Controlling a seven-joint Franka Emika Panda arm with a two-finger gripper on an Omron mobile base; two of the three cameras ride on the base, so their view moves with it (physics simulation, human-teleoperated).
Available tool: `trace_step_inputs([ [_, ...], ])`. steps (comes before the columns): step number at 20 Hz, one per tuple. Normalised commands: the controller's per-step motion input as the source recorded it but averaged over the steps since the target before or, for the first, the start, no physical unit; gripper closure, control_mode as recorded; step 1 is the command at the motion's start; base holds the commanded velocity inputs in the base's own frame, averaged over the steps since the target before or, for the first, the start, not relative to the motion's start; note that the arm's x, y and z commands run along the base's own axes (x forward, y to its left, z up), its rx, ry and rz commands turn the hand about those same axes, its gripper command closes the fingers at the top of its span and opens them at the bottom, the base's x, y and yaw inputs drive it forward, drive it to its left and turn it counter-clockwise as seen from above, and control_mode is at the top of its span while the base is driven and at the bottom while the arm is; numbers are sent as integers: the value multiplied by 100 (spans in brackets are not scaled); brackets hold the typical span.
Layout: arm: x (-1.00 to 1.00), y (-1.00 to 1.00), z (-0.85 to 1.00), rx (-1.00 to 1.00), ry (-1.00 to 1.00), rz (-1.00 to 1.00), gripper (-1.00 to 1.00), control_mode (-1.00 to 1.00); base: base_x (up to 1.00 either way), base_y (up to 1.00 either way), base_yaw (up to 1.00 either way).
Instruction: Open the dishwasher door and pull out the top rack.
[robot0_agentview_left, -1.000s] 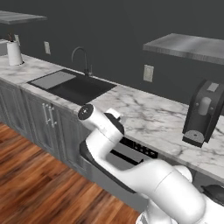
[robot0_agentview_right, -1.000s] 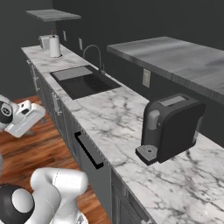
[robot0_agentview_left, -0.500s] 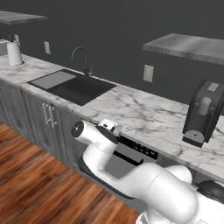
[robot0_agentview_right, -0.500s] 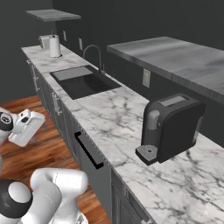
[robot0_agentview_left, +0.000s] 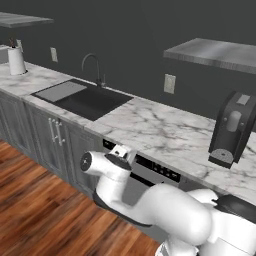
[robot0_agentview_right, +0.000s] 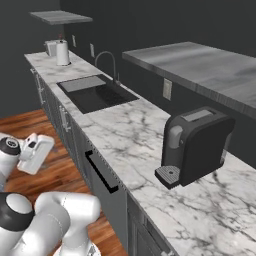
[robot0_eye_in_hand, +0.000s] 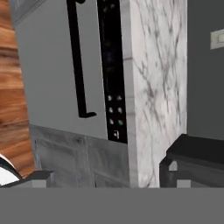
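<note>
The dishwasher door (robot0_eye_in_hand: 48, 65) is a flat grey panel, shut flush under the marble counter (robot0_eye_in_hand: 153, 65). Its long black bar handle (robot0_eye_in_hand: 76, 61) and black control strip (robot0_eye_in_hand: 111, 70) run vertically in the rolled hand view. My gripper (robot0_eye_in_hand: 105, 177) is open, with nothing between its fingertips (robot0_eye_in_hand: 37, 178), and faces the door from a short distance. In the left base view the gripper (robot0_agentview_left: 121, 151) sits just in front of the control strip (robot0_agentview_left: 157, 170). In the right base view the gripper (robot0_agentview_right: 42, 150) hangs left of the handle (robot0_agentview_right: 102, 170). The top rack is hidden behind the shut door.
A black sink (robot0_agentview_left: 85, 97) with a faucet (robot0_agentview_left: 95, 67) lies left of the dishwasher. A dark coffee machine (robot0_agentview_left: 231, 130) stands on the counter to the right. Grey cabinet doors (robot0_agentview_left: 55, 135) flank the dishwasher. A wooden floor (robot0_agentview_left: 35, 210) lies below.
The arm has lowered and folded, bringing the hand down from counter height to the level of the dishwasher's upper edge. The jaws stayed open.
</note>
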Motion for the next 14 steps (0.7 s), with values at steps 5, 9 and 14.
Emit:
trace_step_inputs([
  [5,19,0,-35,-9,0,0,-100,-100,0,0,0],
  [9,26,0,-32,-7,0,0,-100,-100,0,0,0],
  [14,30,-1,-27,-7,0,0,-100,-100,0,0,0],
])
